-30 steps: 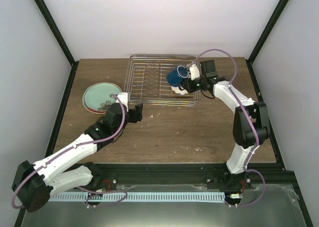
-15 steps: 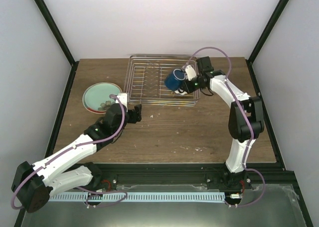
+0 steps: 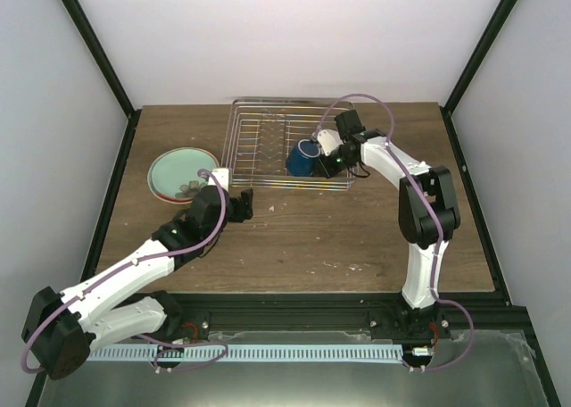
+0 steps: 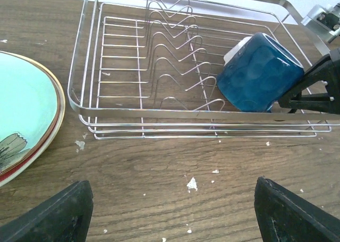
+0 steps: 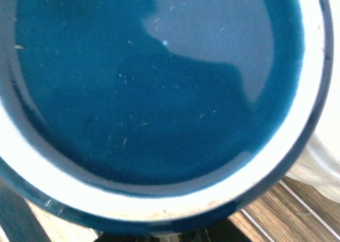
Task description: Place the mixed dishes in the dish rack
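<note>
Stack of plates (image 3: 178,173): lies flat on the wooden table (image 3: 357,237), well left of the rack. A pale-green plate is on top, with yellow and red rims showing beneath it (image 4: 26,109).

Left gripper (image 3: 243,203): hovers over bare wood just in front of the rack's near left corner. Its fingers are spread wide apart and hold nothing (image 4: 175,210).

Crumbs (image 4: 192,184): pale flecks scattered on the wood between the left gripper and the rack.

Dish rack (image 3: 268,144): silver wire, standing at the far middle of the table. Its rows of upright tines are bare on the left side (image 4: 159,113).

Dark blue mug (image 3: 302,158): inside the rack, at its right half near the front rail. It is tilted on its side above the tines, mouth down and towards the left arm (image 4: 258,73). Its white-ringed base fills the right wrist view (image 5: 159,93).

Right gripper (image 3: 323,154): reaches into the rack from the right and is clamped on the mug. One black finger (image 4: 313,88) lies against the mug's right side.
</note>
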